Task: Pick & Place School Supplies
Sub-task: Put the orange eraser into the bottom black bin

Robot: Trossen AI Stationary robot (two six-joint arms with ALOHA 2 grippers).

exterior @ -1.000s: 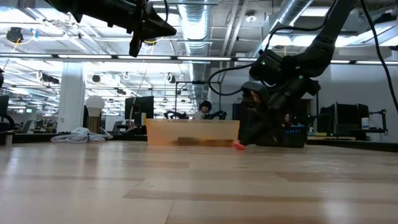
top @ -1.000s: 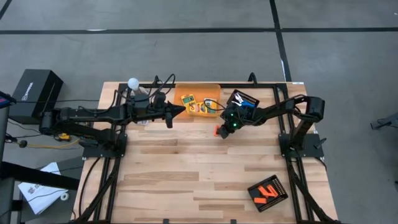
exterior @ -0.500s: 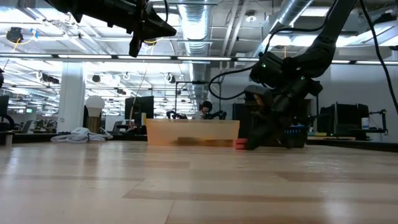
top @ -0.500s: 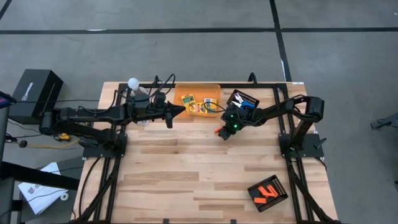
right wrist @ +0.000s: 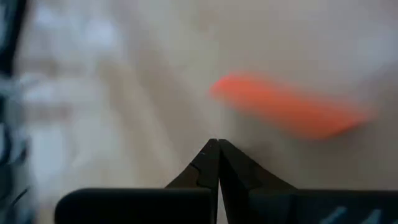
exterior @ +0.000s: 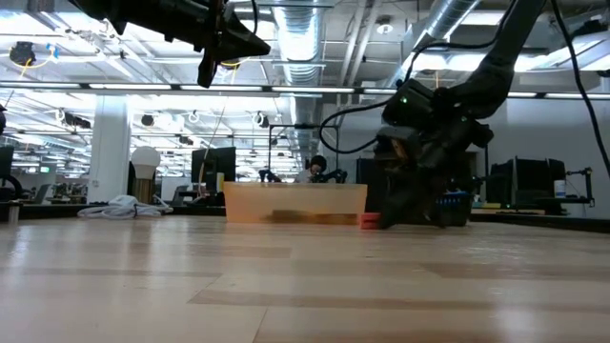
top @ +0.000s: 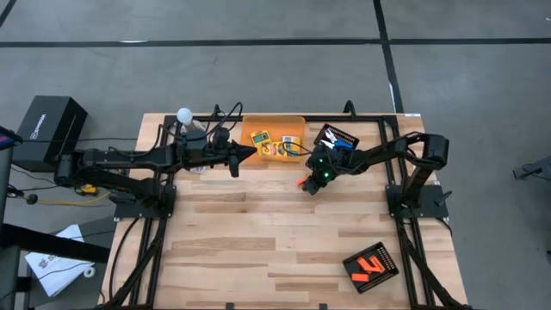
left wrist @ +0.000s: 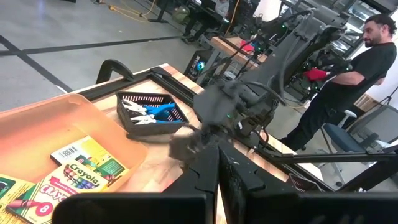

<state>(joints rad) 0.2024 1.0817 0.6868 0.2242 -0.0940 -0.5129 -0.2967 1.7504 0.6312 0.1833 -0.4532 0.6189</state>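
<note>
Light here comes from overhead: rows of ceiling tube lights (exterior: 86, 46) glare white in the low view, and the arms beneath them read almost as silhouettes. From above, the wooden table (top: 258, 241) is evenly lit, bright, with only soft, short shadows under the arms and none hard-edged. The table's near boards in the low view are smeared out of focus. The right wrist view is badly blurred: an orange piece (right wrist: 286, 107) is a fuzzy streak on pale wood. The left wrist view is sharp on the crayon boxes (left wrist: 74, 171), softer on the far background.
</note>
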